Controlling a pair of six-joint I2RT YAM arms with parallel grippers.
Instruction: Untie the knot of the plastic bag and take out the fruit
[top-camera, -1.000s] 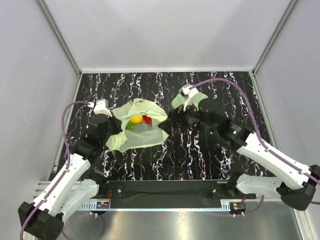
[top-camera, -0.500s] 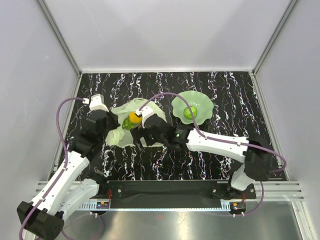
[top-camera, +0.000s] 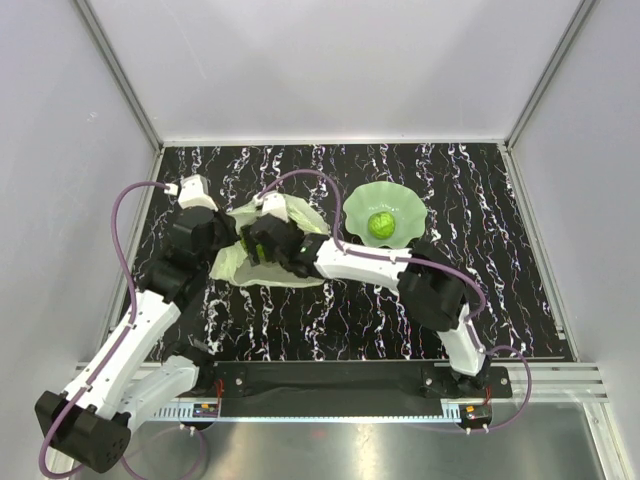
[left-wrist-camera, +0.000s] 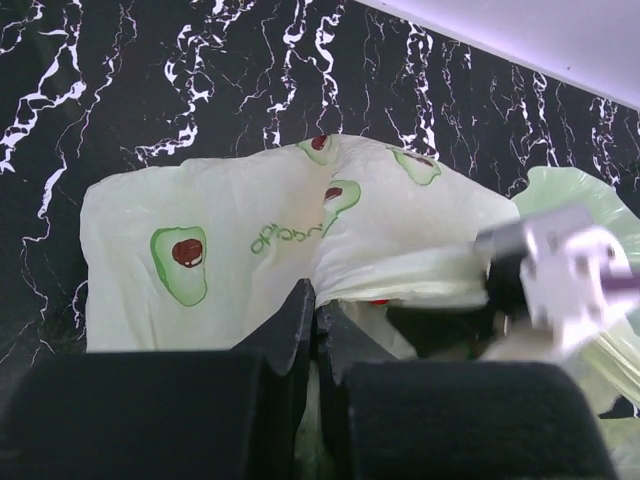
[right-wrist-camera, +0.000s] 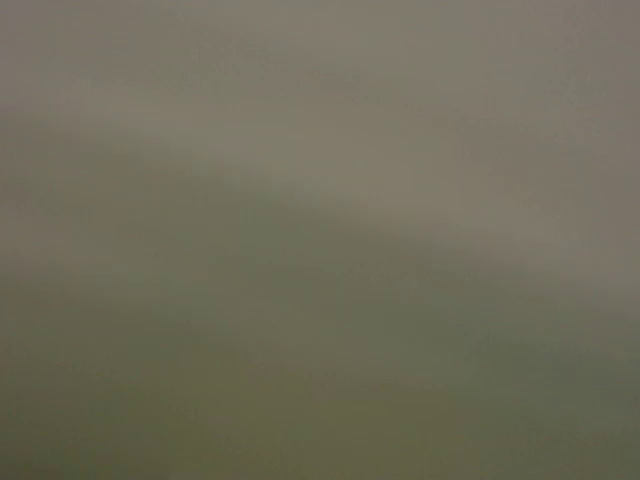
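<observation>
The plastic bag (top-camera: 290, 272) lies left of centre on the counter (top-camera: 480, 290), toward its far edge. The left fingers (left-wrist-camera: 296, 330) pinch its rim shut. The right fingers (top-camera: 256, 244) sit inside its mouth, spread wide. One green fruit (top-camera: 380, 222) rests in the dish (top-camera: 355, 205).

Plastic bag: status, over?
Left gripper jaws shut on crinkly pale green plastic bag. Right gripper jaws open at bag mouth. One round green fruit in wavy green dish. Right wrist view blurred out.

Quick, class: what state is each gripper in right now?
Left gripper: shut on the bag's edge.
Right gripper: open, inside the bag.
</observation>
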